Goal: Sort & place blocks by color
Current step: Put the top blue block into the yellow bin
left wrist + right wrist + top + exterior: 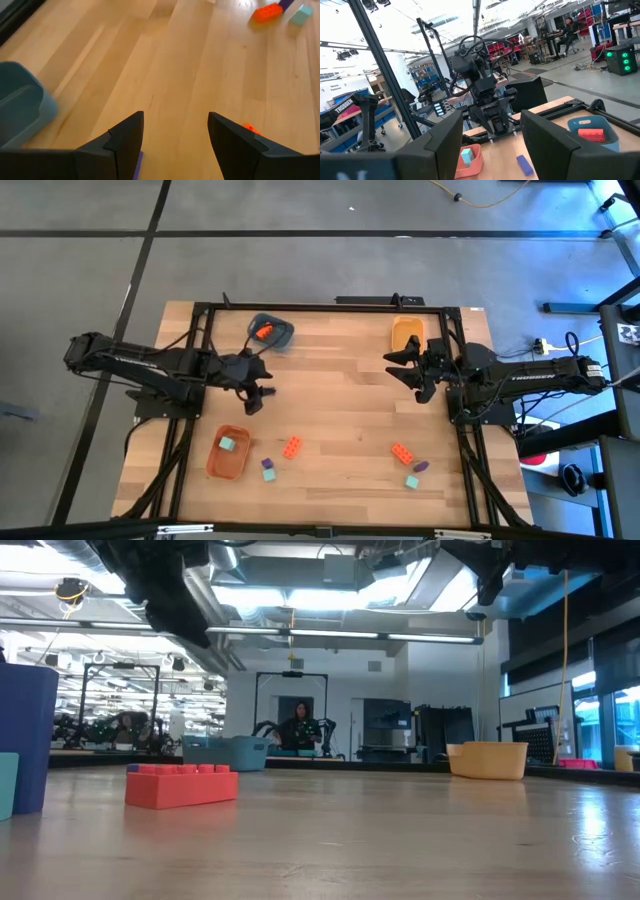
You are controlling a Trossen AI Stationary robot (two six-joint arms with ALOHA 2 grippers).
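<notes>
Small blocks lie near the table's front edge: an orange one point(292, 446), a purple and teal pair point(268, 469), and at the right an orange point(402, 452), a purple point(421, 466) and a teal one point(411, 480). A teal block point(228, 444) lies in the orange bowl point(215, 465). An orange block point(264, 332) lies in the blue bowl point(283, 336). My left gripper point(262, 385) hangs open above a purple block between the blue and orange bowls, tilted down point(175, 135). My right gripper point(400, 375) stands open in the air near the yellow bowl point(407, 332), holding nothing point(490, 135).
A dark metal frame point(300, 307) runs around the tabletop. Bare wood point(340, 395) lies between the two grippers at mid-table. In the low view an orange block point(182, 785) stands close to the camera, and a person point(300, 728) sits far back in the room.
</notes>
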